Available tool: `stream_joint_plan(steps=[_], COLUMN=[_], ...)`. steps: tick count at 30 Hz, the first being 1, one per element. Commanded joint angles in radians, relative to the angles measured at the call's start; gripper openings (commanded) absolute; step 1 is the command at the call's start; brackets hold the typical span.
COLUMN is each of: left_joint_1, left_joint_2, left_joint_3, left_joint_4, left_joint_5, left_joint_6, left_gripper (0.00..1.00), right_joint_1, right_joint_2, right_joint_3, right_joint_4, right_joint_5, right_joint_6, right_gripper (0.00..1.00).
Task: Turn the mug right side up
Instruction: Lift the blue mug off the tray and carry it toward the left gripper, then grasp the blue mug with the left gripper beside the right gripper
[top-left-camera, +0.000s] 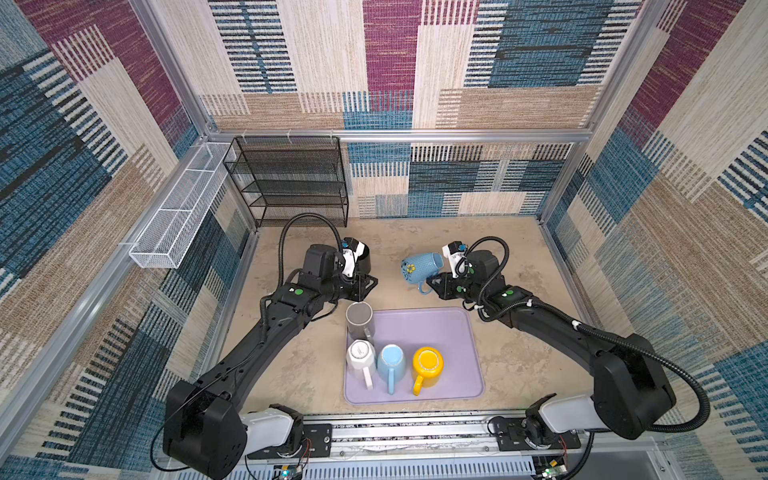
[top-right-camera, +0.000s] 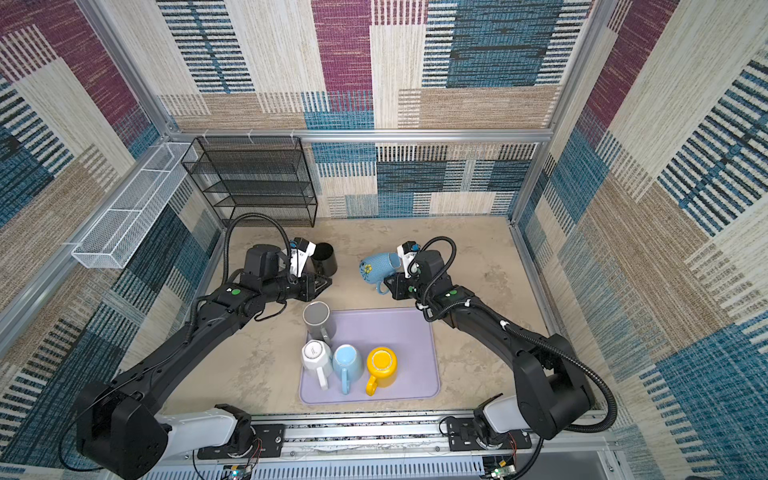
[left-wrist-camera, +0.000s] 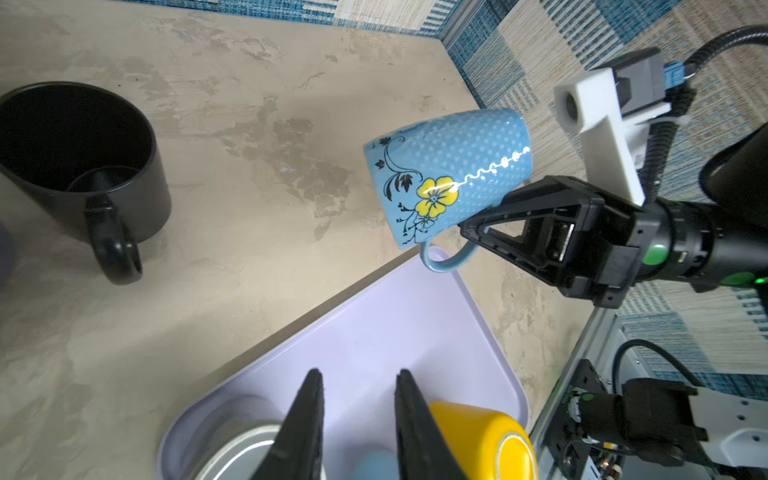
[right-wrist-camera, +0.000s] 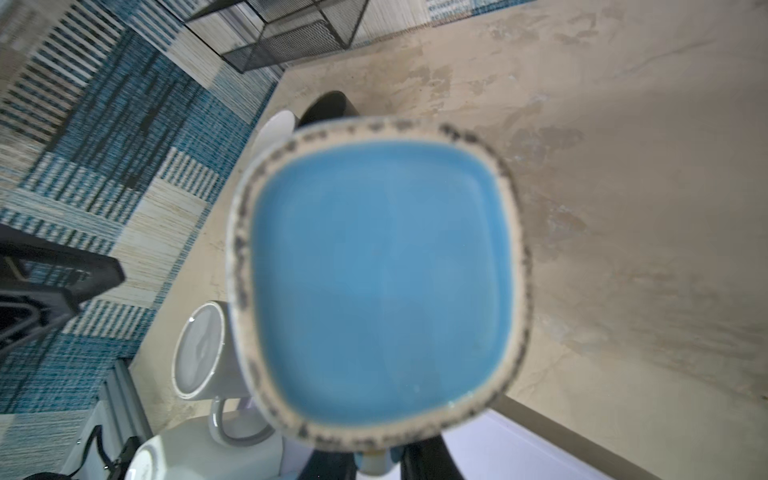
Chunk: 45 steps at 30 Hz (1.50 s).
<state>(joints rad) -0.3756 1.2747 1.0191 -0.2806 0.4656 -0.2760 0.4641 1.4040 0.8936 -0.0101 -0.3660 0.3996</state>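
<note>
The right gripper (top-left-camera: 432, 284) is clenched on the handle of the blue flower mug (top-left-camera: 422, 268) and holds it in the air above the bench (top-left-camera: 519, 266), just behind the far right corner of the lilac tray (top-left-camera: 436, 328). The mug lies on its side: the mouth points to the left arm, the bottom (right-wrist-camera: 382, 282) faces the right wrist camera and the handle hangs down. The left gripper (left-wrist-camera: 358, 374) is a little open with nothing between its fingers. It hovers near the far left corner of the tray, beside a black mug (top-left-camera: 363, 259) that stands upright on the bench. A yellow mug (top-left-camera: 428, 365) stands upside down on the tray.
</note>
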Motion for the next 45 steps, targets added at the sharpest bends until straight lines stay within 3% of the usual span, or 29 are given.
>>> stream_joint_plan(steps=[1, 12, 28, 45], left_joint_1=[-0.001, -0.020, -0.075, -0.080], left_joint_2=[0.001, -0.009, 0.072, 0.110], left_joint_3=[-0.013, -0.089, -0.148, -0.166], left_joint_4=[0.094, 0.364, 0.737, 0.947], left_joint_5=[0.066, 0.195, 0.264, 0.317], left_joint_6=[-0.054, -0.179, -0.334, -0.405], left_gripper=[0.27, 0.27, 0.29, 0.31], right_joint_1=[-0.010, -0.016, -0.016, -0.016], right_joint_2=[-0.017, -0.028, -0.068, -0.066], right_joint_3=[0.003, 0.040, 0.028, 0.003], right_joint_4=[0.183, 0.297, 0.409, 0.504], right_joint_5=[-0.102, -0.216, -0.332, -0.400], right_joint_6=[0.045, 0.083, 0.098, 0.140], right_gripper=[0.00, 0.00, 0.00, 0.00])
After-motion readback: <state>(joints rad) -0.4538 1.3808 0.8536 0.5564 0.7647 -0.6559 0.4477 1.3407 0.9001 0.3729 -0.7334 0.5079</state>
